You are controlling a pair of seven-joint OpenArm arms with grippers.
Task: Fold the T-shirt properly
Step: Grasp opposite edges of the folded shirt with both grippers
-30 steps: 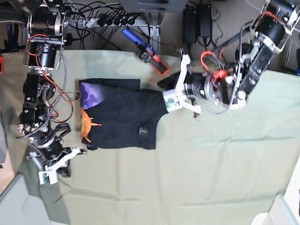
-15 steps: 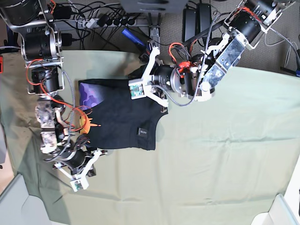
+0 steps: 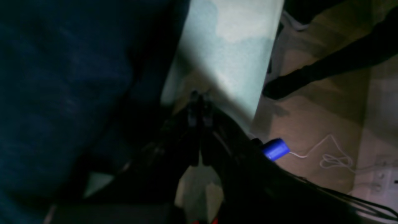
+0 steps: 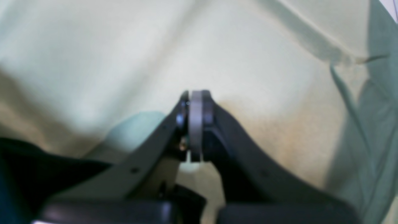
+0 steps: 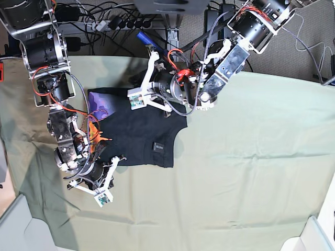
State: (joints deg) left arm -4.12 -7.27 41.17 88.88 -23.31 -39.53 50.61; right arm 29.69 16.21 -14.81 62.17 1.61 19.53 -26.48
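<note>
We see the T-shirt (image 5: 137, 133) lying partly folded on the green cloth (image 5: 251, 172), its long side running from 9 to 3 o'clock in the base view. The left gripper (image 5: 137, 99) hovers at the shirt's 12 o'clock edge and is the nearer one; its fingers are pressed together with nothing between them. The right gripper (image 5: 104, 194) sits at 7 o'clock from the shirt, just off its lower corner, also pressed together and empty, over bare cloth.
</note>
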